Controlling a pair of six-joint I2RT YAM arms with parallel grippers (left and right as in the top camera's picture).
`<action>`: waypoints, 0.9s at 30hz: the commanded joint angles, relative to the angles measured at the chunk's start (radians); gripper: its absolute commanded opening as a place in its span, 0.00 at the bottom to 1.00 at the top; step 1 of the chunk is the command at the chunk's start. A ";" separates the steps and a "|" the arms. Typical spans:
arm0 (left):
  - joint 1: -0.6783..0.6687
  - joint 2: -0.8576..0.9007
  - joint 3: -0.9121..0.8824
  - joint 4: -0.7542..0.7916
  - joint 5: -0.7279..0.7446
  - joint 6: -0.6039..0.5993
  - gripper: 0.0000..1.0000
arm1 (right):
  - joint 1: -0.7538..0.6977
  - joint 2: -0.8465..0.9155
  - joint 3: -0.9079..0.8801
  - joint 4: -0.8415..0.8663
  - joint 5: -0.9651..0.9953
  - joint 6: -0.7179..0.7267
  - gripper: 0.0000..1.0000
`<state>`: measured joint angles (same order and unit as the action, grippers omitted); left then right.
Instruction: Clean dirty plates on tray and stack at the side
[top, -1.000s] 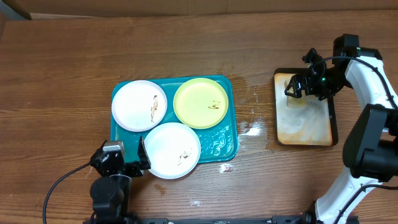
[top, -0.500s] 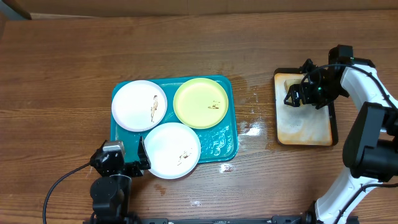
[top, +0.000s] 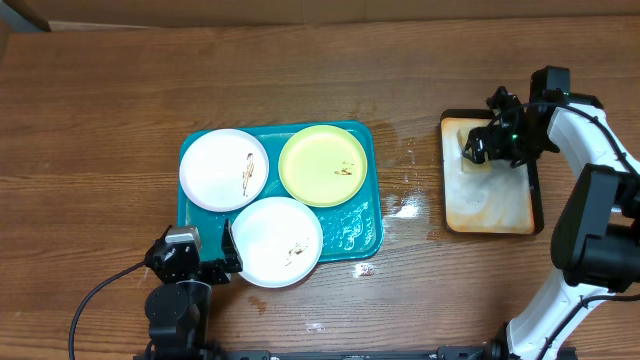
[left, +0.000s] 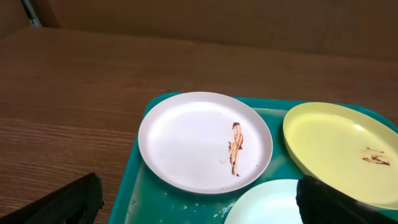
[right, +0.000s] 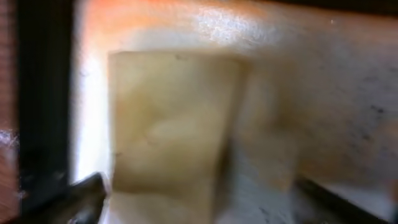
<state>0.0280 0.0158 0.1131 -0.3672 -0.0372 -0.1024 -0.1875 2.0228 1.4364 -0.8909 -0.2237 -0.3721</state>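
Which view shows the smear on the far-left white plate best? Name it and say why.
The left wrist view: the white plate sits mid-frame, its brown smear sharp and unblocked. The overhead view shows the whole plate but small, the smear a thin streak. The right wrist view shows none of it.

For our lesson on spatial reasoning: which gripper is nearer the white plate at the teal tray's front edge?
Left. The left gripper sits right beside that white plate; the right gripper hangs over the small black-rimmed tray, far off.
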 joint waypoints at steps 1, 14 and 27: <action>0.006 -0.011 -0.005 0.005 0.005 -0.006 1.00 | -0.003 0.003 -0.003 0.003 0.088 -0.005 1.00; 0.006 -0.011 -0.005 0.005 0.005 -0.006 1.00 | 0.156 0.003 -0.003 -0.002 0.148 -0.006 1.00; 0.006 -0.011 -0.005 0.005 0.005 -0.006 1.00 | 0.103 0.003 -0.003 -0.023 0.171 0.055 0.79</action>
<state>0.0280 0.0158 0.1131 -0.3672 -0.0372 -0.1024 -0.0616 2.0228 1.4364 -0.9173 -0.0628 -0.3492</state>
